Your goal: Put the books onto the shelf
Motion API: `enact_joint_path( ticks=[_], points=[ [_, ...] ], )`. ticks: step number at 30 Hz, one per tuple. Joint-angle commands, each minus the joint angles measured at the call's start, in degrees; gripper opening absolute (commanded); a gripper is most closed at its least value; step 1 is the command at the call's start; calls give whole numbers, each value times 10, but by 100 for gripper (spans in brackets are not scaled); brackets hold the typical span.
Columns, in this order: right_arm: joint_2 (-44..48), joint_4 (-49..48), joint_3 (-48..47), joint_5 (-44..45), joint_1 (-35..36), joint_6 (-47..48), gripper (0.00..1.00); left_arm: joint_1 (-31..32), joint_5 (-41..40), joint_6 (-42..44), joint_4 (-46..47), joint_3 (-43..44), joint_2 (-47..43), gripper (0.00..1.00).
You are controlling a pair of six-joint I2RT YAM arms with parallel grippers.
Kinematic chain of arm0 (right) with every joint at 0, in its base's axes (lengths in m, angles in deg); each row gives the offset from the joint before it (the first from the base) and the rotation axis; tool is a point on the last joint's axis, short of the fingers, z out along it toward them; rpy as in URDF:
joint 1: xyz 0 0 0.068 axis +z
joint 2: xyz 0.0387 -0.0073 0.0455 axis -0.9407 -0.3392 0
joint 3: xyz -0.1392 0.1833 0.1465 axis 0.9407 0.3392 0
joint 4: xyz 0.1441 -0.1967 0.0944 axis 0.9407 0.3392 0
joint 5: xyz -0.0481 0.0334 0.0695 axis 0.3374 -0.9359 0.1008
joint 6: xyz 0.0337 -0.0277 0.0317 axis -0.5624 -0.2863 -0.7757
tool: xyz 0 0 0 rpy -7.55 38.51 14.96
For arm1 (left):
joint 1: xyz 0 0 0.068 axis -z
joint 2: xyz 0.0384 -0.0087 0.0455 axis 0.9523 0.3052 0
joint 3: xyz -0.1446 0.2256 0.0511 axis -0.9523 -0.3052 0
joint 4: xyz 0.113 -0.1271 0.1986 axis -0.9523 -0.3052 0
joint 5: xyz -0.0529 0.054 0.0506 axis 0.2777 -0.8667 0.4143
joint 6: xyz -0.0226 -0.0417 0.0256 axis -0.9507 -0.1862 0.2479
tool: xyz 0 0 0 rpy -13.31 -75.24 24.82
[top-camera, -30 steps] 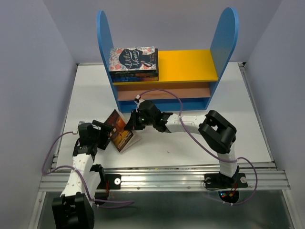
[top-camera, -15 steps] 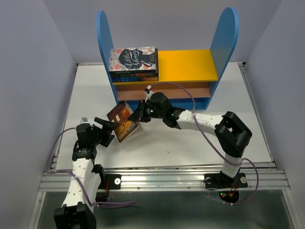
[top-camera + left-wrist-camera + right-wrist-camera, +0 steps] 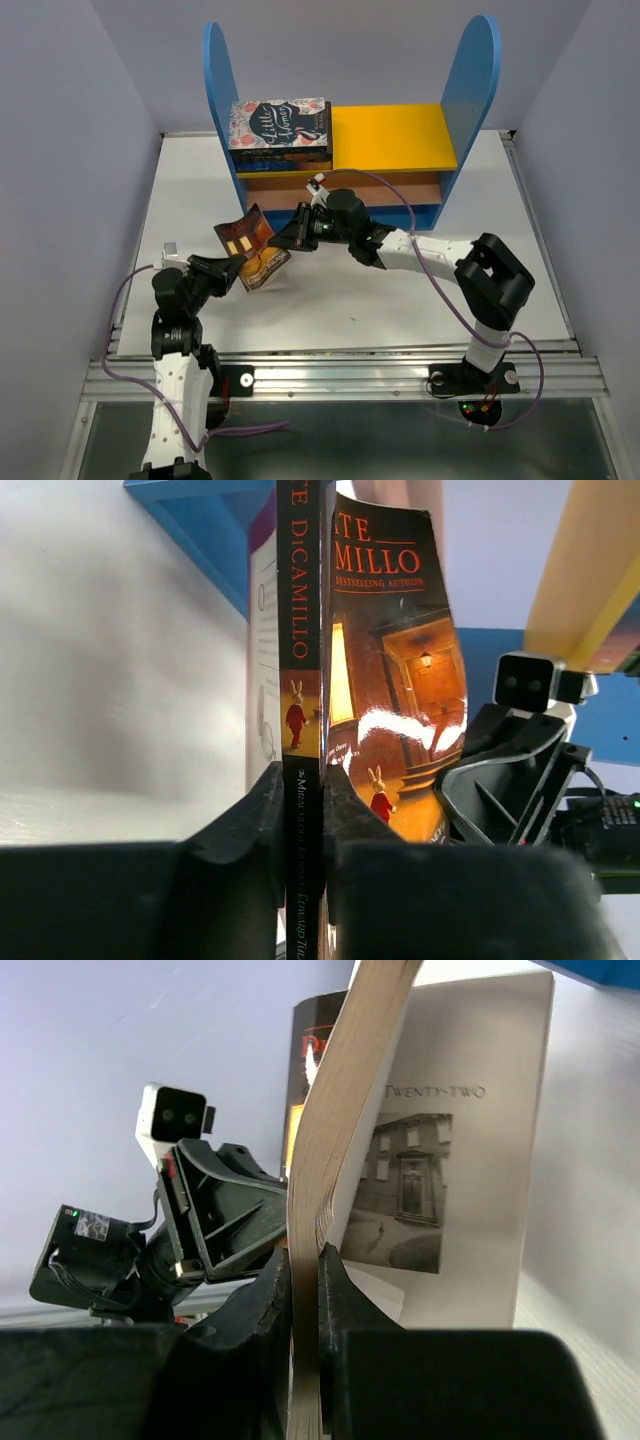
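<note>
The book [image 3: 252, 256] hangs tilted above the table [image 3: 420, 300], near and left of the shelf [image 3: 395, 140]. The left gripper [image 3: 232, 268] is clamped on its spine, the right gripper [image 3: 292, 238] on its page edge. The right arm is nearer the shelf.

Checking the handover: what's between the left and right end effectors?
One paperback fills the gap in the top view. The left end effector clamps its spine, the right end effector its page edge, per the wrist views.
</note>
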Motion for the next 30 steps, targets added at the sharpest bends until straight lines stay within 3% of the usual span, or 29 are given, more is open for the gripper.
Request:
enact_joint_path(
  ticks=[1, 2, 3, 5, 6, 9, 19, 24, 30],
  points=[
    [34, -52, 11, -6, 19, 1, 1, 14, 75, -8, 12, 21, -35, 4],
    [45, -32, 15, 9, 19, 14, 4, 14, 70, 3, -13, 31, -41, 0],
    [51, -22, 17, 28, 19, 21, 20, 14, 61, 8, -22, 38, -41, 0],
    [66, 9, 22, 50, 19, 37, 36, 13, 56, 16, -33, 52, -46, 0],
    [83, 19, 27, 62, 19, 56, 63, 14, 58, 17, -37, 56, -47, 0],
    [126, 94, 29, 122, 19, 107, 100, 13, 56, 22, -45, 79, -59, 0],
    [348, 206, 144, 450, 19, 172, 100, 14, 44, 77, -109, 219, -77, 0],
    [414, 238, 179, 526, 19, 193, 100, 14, 82, 111, -97, 323, -52, 0],
    [437, 242, 185, 546, 19, 197, 100, 14, 95, 134, -66, 438, -30, 0]
  ],
)
